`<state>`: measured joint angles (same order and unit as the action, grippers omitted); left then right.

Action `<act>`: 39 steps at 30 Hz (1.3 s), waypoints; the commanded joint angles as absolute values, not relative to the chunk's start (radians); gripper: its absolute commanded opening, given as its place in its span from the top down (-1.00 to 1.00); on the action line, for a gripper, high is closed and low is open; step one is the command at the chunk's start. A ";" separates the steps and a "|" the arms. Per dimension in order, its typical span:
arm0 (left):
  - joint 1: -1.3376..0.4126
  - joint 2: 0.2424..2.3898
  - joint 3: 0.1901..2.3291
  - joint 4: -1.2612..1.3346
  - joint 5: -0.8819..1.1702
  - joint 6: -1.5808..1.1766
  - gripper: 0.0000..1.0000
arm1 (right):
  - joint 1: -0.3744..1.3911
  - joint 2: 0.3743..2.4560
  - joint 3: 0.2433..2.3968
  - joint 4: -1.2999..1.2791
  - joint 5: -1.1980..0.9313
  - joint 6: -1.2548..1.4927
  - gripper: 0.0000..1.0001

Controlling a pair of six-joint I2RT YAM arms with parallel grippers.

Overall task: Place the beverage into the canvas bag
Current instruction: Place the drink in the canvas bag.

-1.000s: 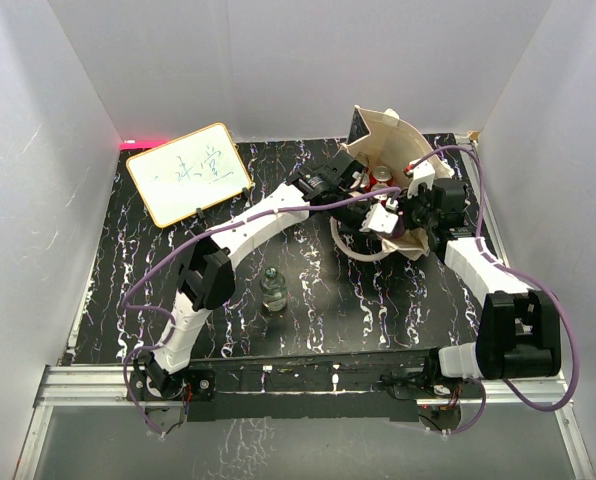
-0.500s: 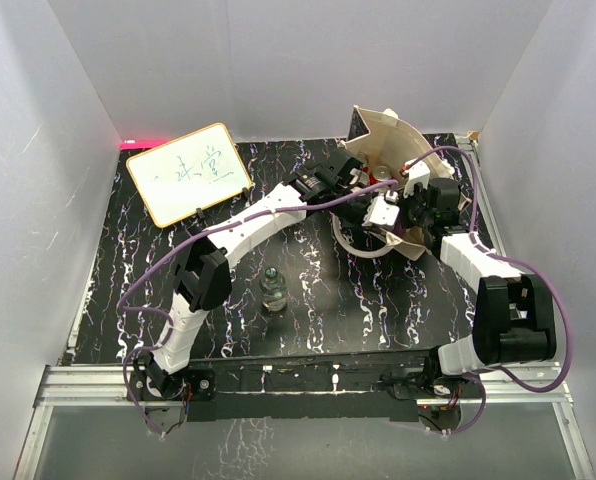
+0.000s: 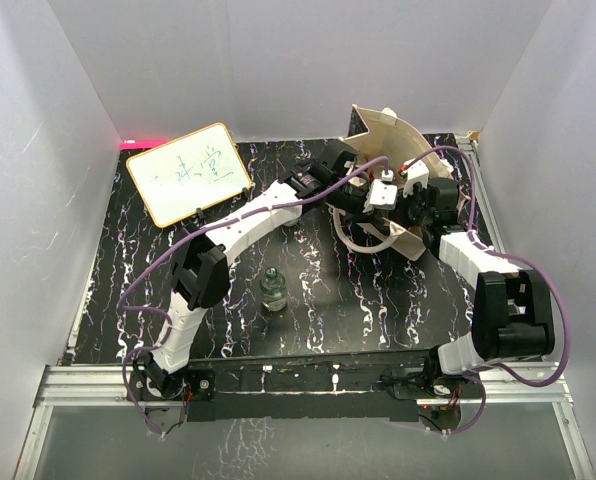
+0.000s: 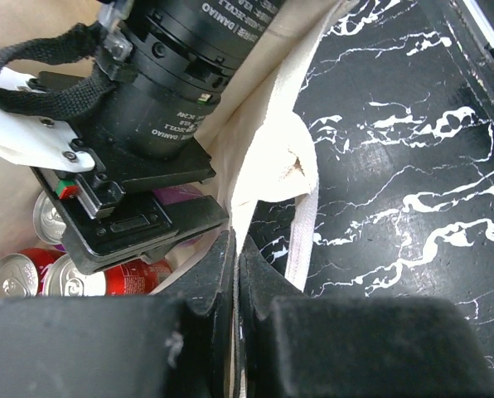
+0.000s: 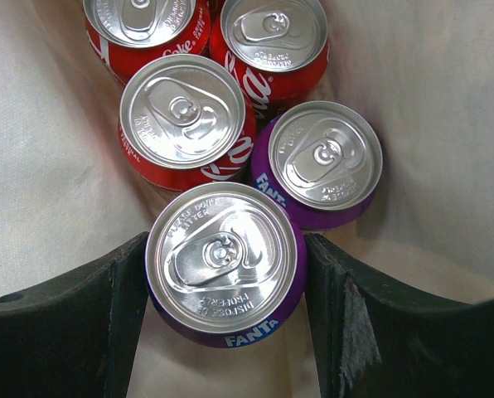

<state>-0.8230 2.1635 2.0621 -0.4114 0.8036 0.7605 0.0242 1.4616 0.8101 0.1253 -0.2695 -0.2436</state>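
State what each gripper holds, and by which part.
The left gripper pinches the canvas bag by its rim; right gripper grips the purple can by its sides.

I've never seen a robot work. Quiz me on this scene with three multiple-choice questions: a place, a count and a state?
1. Where is the purple can gripped by the right tool? A on a shelf; B inside the canvas bag; C on the floor.
2. How many red cans show beside it? A one; B six; C three.
3. The left tool is: A shut on the bag's rim; B wide open; C holding a spoon.
Answers: B, canvas walls surround it; C, three red cans are visible; A, its jaws pinch the cloth edge.
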 commanded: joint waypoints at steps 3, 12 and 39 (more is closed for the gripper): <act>-0.807 2.028 2.112 -0.176 0.931 0.575 1.00 | 0.016 1.488 0.876 0.107 -0.261 -0.291 0.84; -0.798 2.057 2.159 0.004 0.852 0.399 1.00 | 0.015 1.494 0.891 0.036 -0.292 -0.297 0.84; -0.794 2.117 2.384 0.264 0.608 0.085 1.00 | -0.024 1.553 0.958 -0.061 -0.327 -0.347 0.85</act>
